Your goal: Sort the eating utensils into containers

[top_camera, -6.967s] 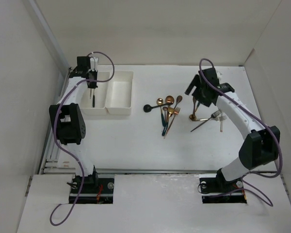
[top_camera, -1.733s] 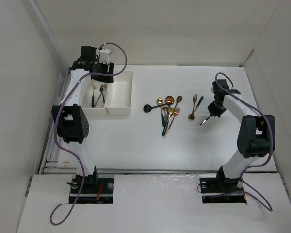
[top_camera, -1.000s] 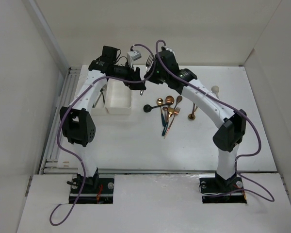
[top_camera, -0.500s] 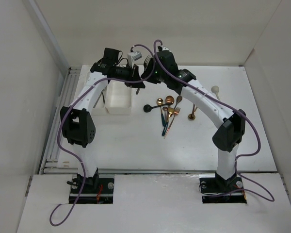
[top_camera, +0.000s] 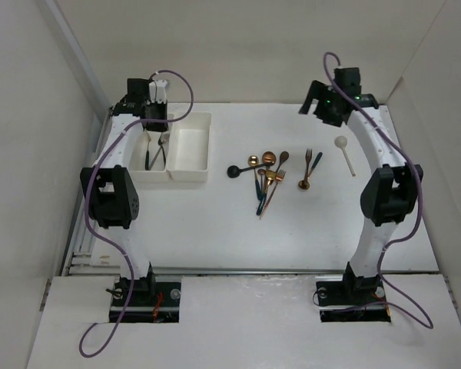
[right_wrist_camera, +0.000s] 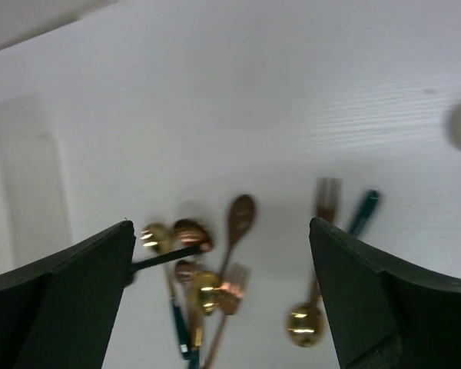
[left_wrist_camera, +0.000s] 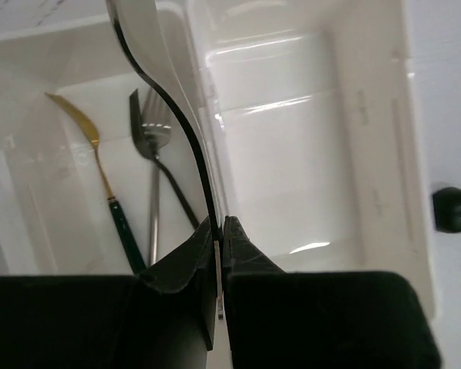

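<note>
My left gripper [top_camera: 155, 121] hangs over the left white tray [top_camera: 136, 175], shut [left_wrist_camera: 220, 227] on a slim silver utensil with a dark edge [left_wrist_camera: 186, 127]; its head runs off the top of the left wrist view. In that tray [left_wrist_camera: 31, 92] lie a gold knife with a teal handle [left_wrist_camera: 100, 175] and a silver fork [left_wrist_camera: 149, 138]. The right tray [top_camera: 190, 146] is bare inside [left_wrist_camera: 292, 154]. My right gripper [top_camera: 319, 106] is open and empty, high over the far right of the table [right_wrist_camera: 221, 231]. A pile of copper, teal and black utensils [top_camera: 265, 177] lies mid-table [right_wrist_camera: 203, 284].
A copper fork and a teal-handled gold spoon [top_camera: 309, 167] lie right of the pile. A cream spoon [top_camera: 344, 151] lies alone at the far right. A black spoon head [left_wrist_camera: 453, 209] shows beyond the right tray. White walls enclose the table.
Half a second ago both grippers met just right of the right tray. Now my left gripper is back over the left tray holding the silver utensil, and my right arm has swung to the far right, open.
</note>
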{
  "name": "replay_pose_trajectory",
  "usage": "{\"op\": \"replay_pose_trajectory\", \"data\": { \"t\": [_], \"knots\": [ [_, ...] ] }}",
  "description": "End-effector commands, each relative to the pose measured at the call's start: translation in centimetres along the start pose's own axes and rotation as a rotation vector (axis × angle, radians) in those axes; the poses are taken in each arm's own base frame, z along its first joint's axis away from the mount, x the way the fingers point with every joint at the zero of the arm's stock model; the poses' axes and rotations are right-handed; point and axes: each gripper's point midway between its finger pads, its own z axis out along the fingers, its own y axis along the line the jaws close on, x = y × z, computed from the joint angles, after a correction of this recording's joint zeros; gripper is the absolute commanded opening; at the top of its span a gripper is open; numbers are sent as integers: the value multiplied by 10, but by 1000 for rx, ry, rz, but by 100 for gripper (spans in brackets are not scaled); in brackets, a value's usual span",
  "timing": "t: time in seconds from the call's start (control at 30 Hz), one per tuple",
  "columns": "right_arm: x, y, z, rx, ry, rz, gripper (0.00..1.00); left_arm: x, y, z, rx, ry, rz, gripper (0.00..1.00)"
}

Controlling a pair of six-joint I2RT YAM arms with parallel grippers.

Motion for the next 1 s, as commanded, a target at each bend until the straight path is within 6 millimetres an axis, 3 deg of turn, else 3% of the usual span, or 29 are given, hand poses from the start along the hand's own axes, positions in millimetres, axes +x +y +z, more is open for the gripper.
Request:
{"op": "replay_pose_trajectory", "data": {
  "t": [0.0, 0.03, 0.13, 0.17, 0.23, 0.27, 0.43, 0.5, 0.57, 0.6, 0.63, 0.67, 0.7, 0.77, 0.83, 0.87, 0.97],
  "knots": [
    [-18, -66, -1, 164, 21, -57, 100, 22, 27, 18, -179, 80, 60, 0],
    [-11, -88, 16, 212, 54, -38, 100, 30, 34, 20, -195, 110, 50, 0],
    [-14, -134, 29, 308, 78, -33, 100, 49, 43, 33, -229, 173, 44, 0],
    [-2, -150, 44, 337, 120, -32, 100, 55, 50, 32, -247, 188, 36, 0],
    [0, -166, 53, 377, 138, -44, 100, 67, 57, 37, -279, 222, 36, 0],
    [10, -173, 65, 384, 169, -51, 100, 78, 57, 41, -276, 248, 33, 0],
    [28, -205, 87, 466, 215, -86, 100, 88, 65, 45, -307, 270, 53, 0],
    [29, -219, 89, 510, 217, -94, 100, 92, 69, 45, -310, 281, 56, 4],
    [26, -227, 86, 536, 211, -89, 100, 92, 69, 45, -310, 281, 56, 16],
    [31, -231, 86, 549, 222, -90, 100, 92, 69, 45, -310, 281, 56, 22],
    [30, -230, 83, 549, 221, -90, 100, 92, 69, 45, -310, 281, 56, 36],
    [28, -226, 82, 529, 215, -96, 100, 92, 69, 45, -310, 281, 56, 40],
    [35, -224, 80, 514, 232, -93, 100, 92, 69, 45, -310, 281, 56, 41],
    [20, -206, 71, 442, 197, -99, 100, 89, 69, 42, -310, 274, 66, 43],
    [23, -188, 66, 343, 216, -109, 100, 85, 67, 39, -302, 262, 66, 45],
    [11, -181, 53, 335, 186, -129, 100, 87, 67, 38, -301, 271, 65, 46],
    [-13, -185, 35, 398, 105, -171, 100, 79, 66, 31, -303, 253, 67, 51]
  ]
}}
